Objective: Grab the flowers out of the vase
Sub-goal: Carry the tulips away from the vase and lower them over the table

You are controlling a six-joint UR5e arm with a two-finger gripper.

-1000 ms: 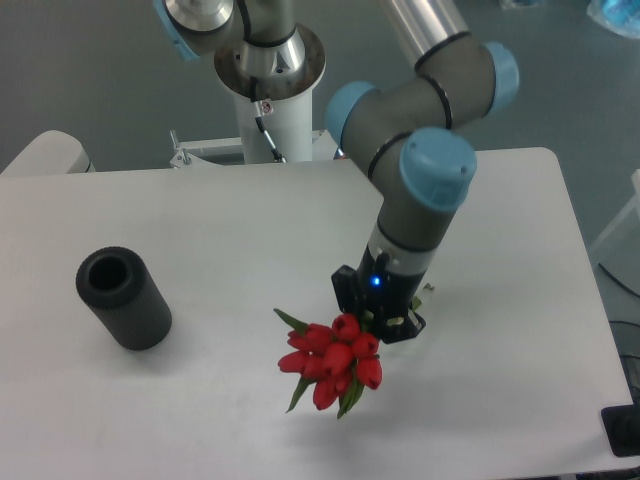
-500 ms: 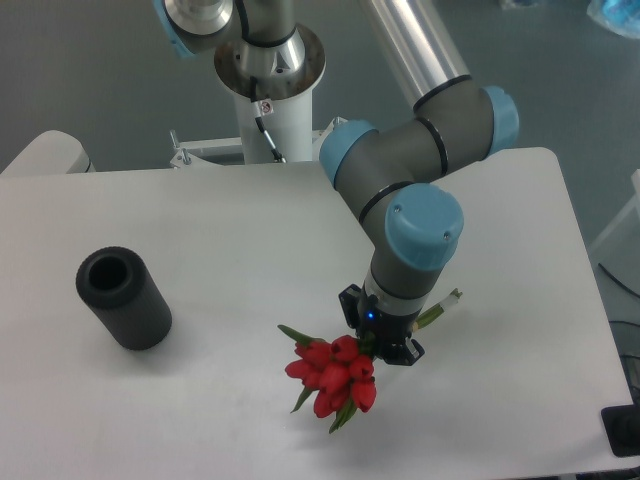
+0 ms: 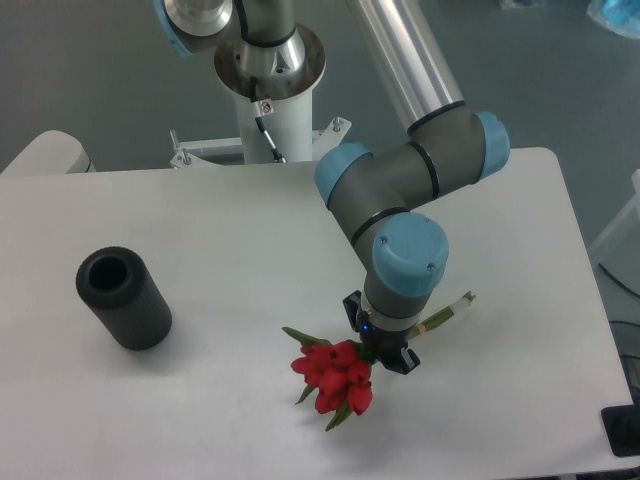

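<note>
The flowers (image 3: 334, 376), a tight bunch of red tulip buds with green leaves, lie low over the white table near its front edge, heads pointing front-left. Their pale green stems (image 3: 448, 312) stick out to the right behind the wrist. My gripper (image 3: 382, 352) is shut on the bunch just behind the buds, its fingers mostly hidden under the wrist. The vase (image 3: 124, 297), a matte black cylinder with an empty round mouth, stands at the left of the table, far from the gripper.
The arm's white base column (image 3: 268, 110) rises at the table's back edge. The table's front edge (image 3: 330, 472) runs just below the flowers. A dark object (image 3: 622, 430) sits off the table at the lower right.
The gripper has lowered and tilted with the flowers, which shifted slightly right and toward the front. The stems now poke out further to the right. The vase stayed put.
</note>
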